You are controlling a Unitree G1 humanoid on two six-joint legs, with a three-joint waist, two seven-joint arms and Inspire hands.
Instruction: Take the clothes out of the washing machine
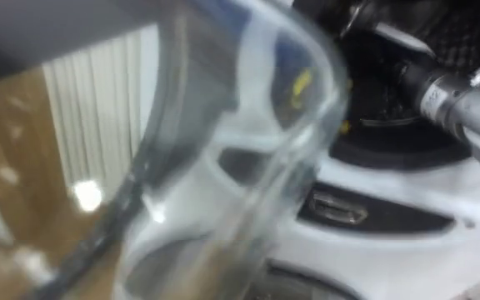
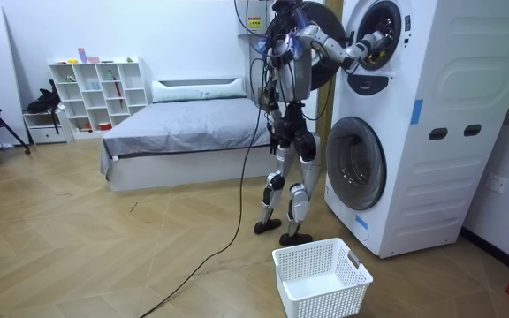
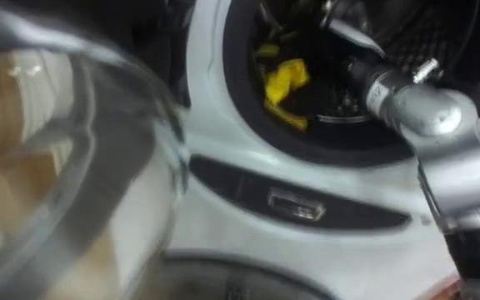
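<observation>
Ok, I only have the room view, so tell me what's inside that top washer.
Observer: A yellow cloth lies in the drum, towards its left side.
Operator: Say where the arm is against it.
Observer: The right arm reaches into the drum to the right of the cloth. The part I can see is apart from it.
Operator: Now check the door.
Observer: The glass door stands open on the robot's left, close in front of the head camera.
</observation>
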